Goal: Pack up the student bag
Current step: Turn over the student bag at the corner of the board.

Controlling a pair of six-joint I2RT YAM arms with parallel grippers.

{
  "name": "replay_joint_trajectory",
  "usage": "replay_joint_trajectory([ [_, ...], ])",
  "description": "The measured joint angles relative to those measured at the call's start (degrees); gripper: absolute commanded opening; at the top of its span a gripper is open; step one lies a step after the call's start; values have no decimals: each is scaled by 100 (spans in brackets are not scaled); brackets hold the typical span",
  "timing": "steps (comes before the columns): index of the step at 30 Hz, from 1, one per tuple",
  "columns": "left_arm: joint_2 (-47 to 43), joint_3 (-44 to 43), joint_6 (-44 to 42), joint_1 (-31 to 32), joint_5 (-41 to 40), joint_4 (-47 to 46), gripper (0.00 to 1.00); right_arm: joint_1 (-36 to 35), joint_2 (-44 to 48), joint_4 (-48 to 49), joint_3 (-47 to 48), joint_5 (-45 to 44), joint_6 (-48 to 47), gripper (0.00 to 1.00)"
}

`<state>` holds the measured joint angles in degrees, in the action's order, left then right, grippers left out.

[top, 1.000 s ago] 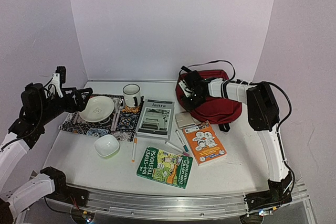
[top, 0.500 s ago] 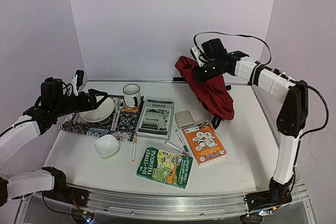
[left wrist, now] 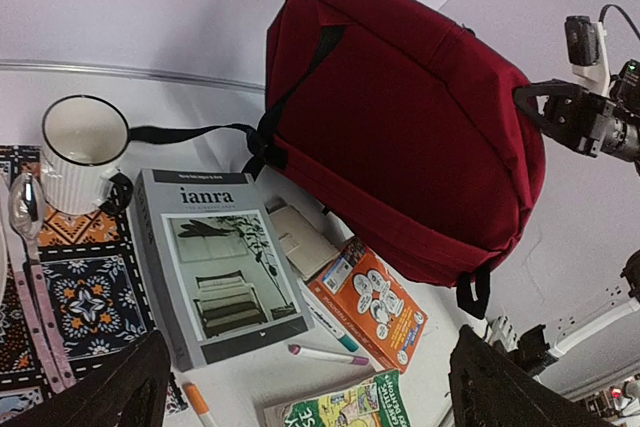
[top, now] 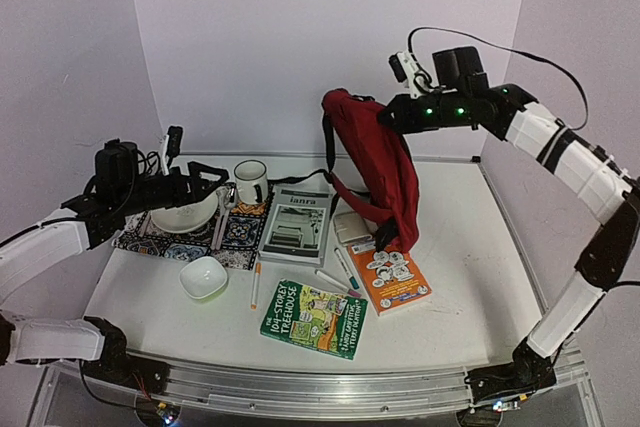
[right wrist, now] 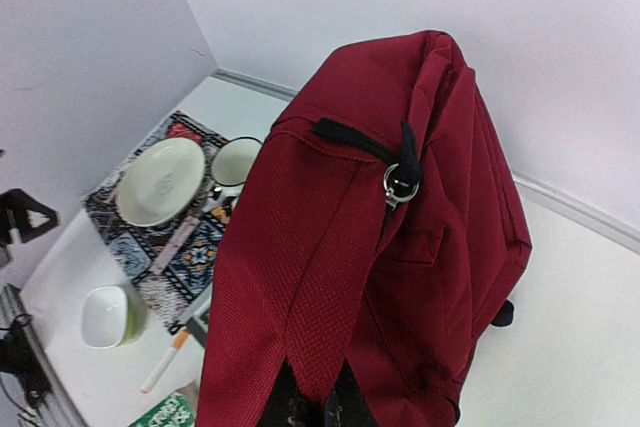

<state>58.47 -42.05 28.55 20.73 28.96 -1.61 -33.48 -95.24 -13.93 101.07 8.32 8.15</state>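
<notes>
The dark red student bag [top: 372,162] hangs in the air over the back middle of the table, its lower end near the orange book [top: 392,271]. My right gripper [top: 397,112] is shut on the bag's fabric near its top; in the right wrist view the bag [right wrist: 400,227] fills the middle and the gripper [right wrist: 320,409] pinches a fold at the bottom edge. My left gripper [top: 212,179] is open and empty above the placemat, facing the bag [left wrist: 400,127]; its fingers [left wrist: 115,392] show at the lower corners.
On the table lie a grey book [top: 296,224], a green book [top: 314,318], a beige case [top: 353,226], several pens [top: 340,269], a mug [top: 250,182], a plate [top: 184,207] on a patterned placemat [top: 190,239], and a small bowl [top: 204,277].
My right gripper has lifted the bag off the back right of the table, up and to the left. My left arm has moved right, toward the mug.
</notes>
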Motion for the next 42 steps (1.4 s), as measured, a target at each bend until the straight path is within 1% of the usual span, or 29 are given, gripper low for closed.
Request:
replay_joint_trajectory([
  [5,400,-32,55,438,-8,-213,98,-6,1025,575,-1292,584,701,0],
  [8,667,-139,51,701,-28,-294,98,-12,1609,1037,-2195,604,1087,0],
  [10,830,-219,47,899,-70,-327,98,-38,2057,1308,-2917,352,1283,0],
  [13,987,-279,32,1154,-148,-380,98,-59,2729,1400,-3855,-276,1498,0],
  [17,1168,-323,2,1336,-224,-448,98,-57,3410,1384,-4650,-1375,1690,0],
  [19,1266,-366,-4,1376,-259,-454,98,-57,3596,1328,-4833,-1911,1743,1],
  [23,1382,-404,-10,1435,-320,-488,98,-9,3703,998,-4898,-2976,1823,11],
  [25,1405,-404,-11,1458,-354,-494,98,59,3681,824,-4898,-3400,1853,14],
  [26,1409,-404,-11,1460,-363,-494,98,108,3654,741,-4898,-3552,1887,17],
  [28,1409,-404,-13,1464,-370,-497,98,288,3532,591,-4895,-3782,1895,27],
  [31,1409,-404,-24,1464,-410,-498,99,737,3232,353,-4894,-3958,1950,40],
  [34,1406,-404,-39,1464,-456,-495,99,1038,3054,143,-4888,-4081,1824,54],
  [37,1390,-401,-87,1463,-532,-490,99,1084,2949,-143,-4743,-4091,1573,63],
  [42,1349,-399,-192,1464,-667,-453,99,1083,2776,-596,-4053,-4055,1076,79],
])
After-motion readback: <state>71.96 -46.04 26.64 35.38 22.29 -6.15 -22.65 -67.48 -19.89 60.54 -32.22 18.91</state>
